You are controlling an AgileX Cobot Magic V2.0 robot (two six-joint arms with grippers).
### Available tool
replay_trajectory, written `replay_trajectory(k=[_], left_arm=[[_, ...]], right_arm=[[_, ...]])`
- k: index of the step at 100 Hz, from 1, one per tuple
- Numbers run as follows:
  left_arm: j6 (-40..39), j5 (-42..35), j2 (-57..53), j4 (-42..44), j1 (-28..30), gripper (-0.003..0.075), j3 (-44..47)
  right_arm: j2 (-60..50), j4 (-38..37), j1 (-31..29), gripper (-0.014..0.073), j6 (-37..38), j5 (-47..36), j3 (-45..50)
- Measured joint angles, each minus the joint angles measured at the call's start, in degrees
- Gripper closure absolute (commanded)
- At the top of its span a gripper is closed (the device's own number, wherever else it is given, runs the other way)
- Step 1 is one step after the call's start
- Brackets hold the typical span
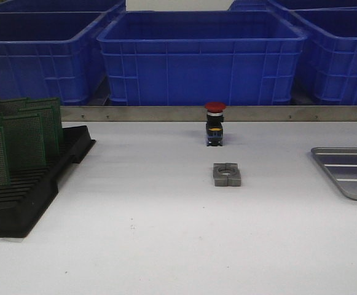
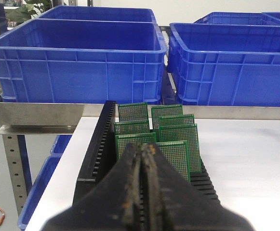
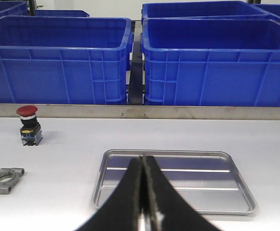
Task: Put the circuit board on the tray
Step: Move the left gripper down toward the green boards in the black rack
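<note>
Nothing is done yet: the circuit boards stand in the black rack at frame left, the tray lies bare at right, and both the left pincer and the right pincer are closed on nothing.

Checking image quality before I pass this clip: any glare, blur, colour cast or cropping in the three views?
Front view: heavy blue-violet cast, soft grainy detail, the tray cropped at the right edge and the rack at the left. Left wrist view: sharp on the circuit boards, but the shut left gripper looms large and blurred. Right wrist view: even light, mild sheen on the tray's ribs, shut right gripper covering its near rim.
</note>
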Motion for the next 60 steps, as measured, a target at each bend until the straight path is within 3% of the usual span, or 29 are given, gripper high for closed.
replay_trajectory(k=[60], left_arm=[[0.1, -0.2, 0.0, 0.8, 0.0, 0.0741, -0.2]], right_arm=[[0.0, 0.0, 0.0, 0.0654, 0.0, 0.0, 0.0]])
